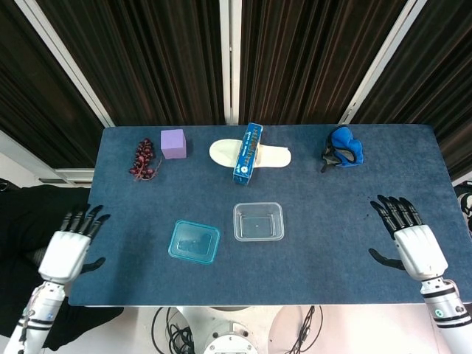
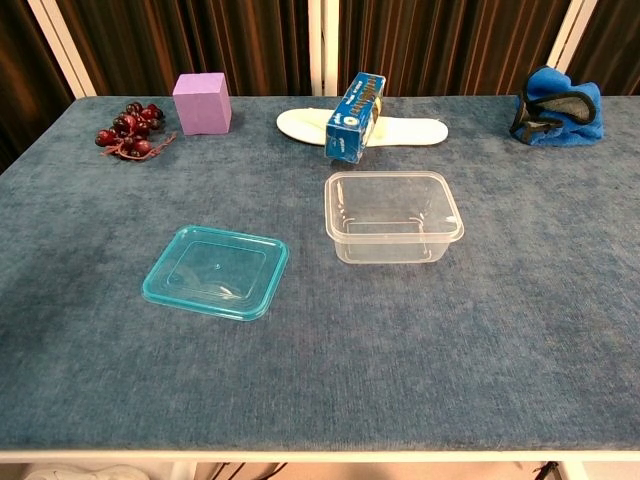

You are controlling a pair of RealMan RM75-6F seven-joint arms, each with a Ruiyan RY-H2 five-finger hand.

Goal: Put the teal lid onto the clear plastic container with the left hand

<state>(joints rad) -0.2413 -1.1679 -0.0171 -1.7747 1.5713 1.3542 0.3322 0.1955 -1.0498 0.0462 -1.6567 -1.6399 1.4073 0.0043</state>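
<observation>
The teal lid [image 1: 194, 242] [image 2: 216, 271] lies flat on the blue table, just left of the clear plastic container [image 1: 258, 221] [image 2: 393, 215], which stands upright and uncovered. My left hand [image 1: 67, 251] hovers at the table's left edge, well left of the lid, fingers spread and holding nothing. Over the table's right side my right hand [image 1: 413, 242] is open too, far from the container. Neither hand shows in the chest view.
Along the far side lie a bunch of dark grapes [image 1: 144, 158], a purple cube [image 1: 172, 143], a white insole [image 1: 271, 155] with a blue box [image 1: 248, 153] across it, and a blue cloth bundle [image 1: 344, 148]. The table's front edge [image 2: 320, 455] is close.
</observation>
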